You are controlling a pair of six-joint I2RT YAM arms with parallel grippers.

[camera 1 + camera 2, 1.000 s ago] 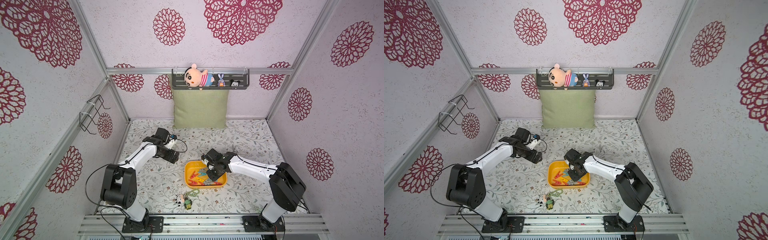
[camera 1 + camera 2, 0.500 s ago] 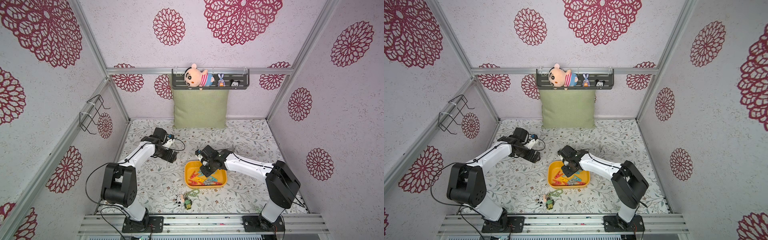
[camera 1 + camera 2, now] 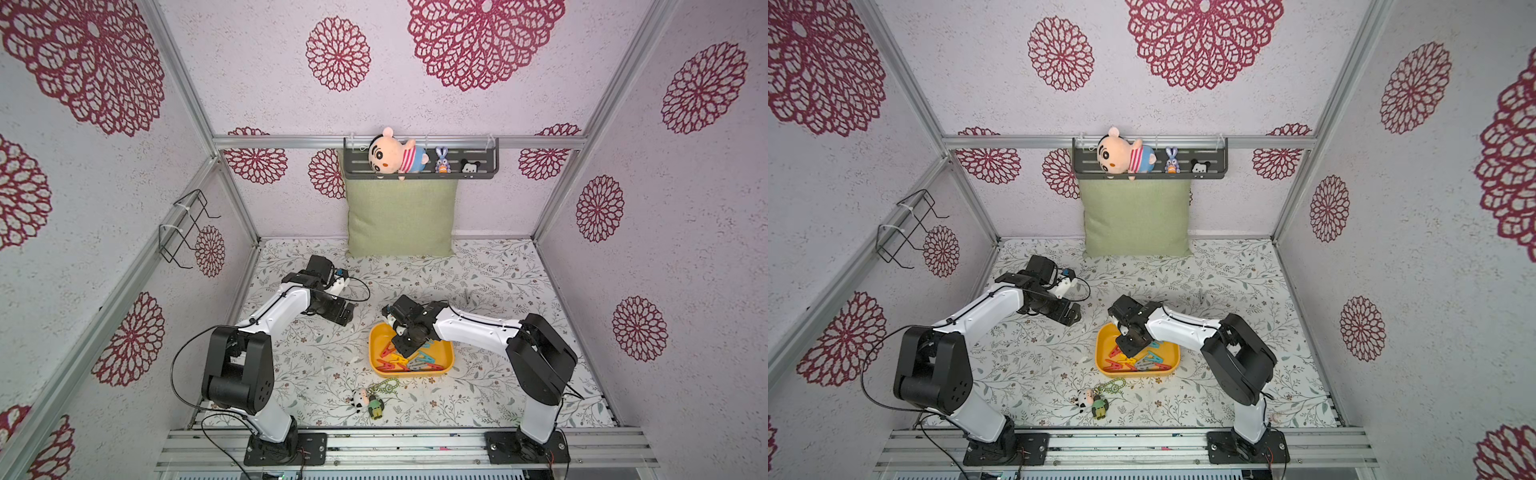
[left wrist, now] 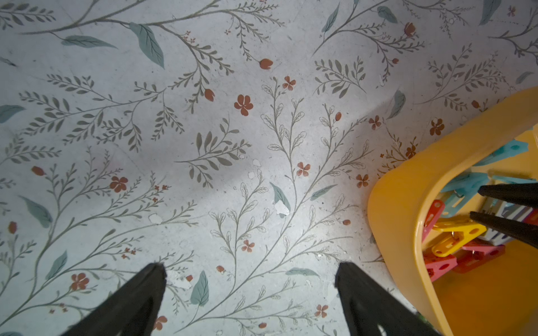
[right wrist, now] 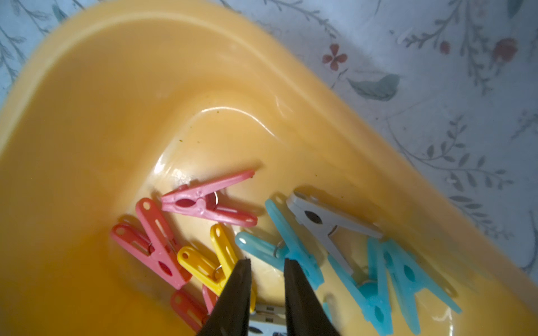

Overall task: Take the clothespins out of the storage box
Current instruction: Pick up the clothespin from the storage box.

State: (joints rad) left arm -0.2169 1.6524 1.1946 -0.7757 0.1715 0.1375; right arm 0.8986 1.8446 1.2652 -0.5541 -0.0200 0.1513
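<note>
Inside storage box [image 5: 116, 87]: right gripper [image 5: 266, 261] is lowered with tips low over the pile; jaws are set narrowly apart, and nothing is seen between them.
Nearest pegs: a yellow clothespin [image 5: 215, 261] lies just beside one fingertip, a teal clothespin [image 5: 291, 247] just beside the other; contact cannot be told.
Clothespins [image 3: 409, 361]: all those seen lie in the box, crowded toward one end, several overlapped; red, yellow, teal and grey are noted.
Handling (judged): light, stiff plastic on a wire spring; smooth, so a peg is likely to skid or tip if pinched on its splayed legs. Little fragility is expected.
Hold point (judged): across the flat sides near the spring, where the body is thickest; a top-lying peg is preferred, so that neighbours are not dragged.
Left gripper [image 4: 251, 266]: jaws are spread wide and empty above the floral cloth [image 4: 203, 116], beside the box.
Outside box: a plush keychain [image 3: 368, 401] lies on the cloth near the front rim.
</note>
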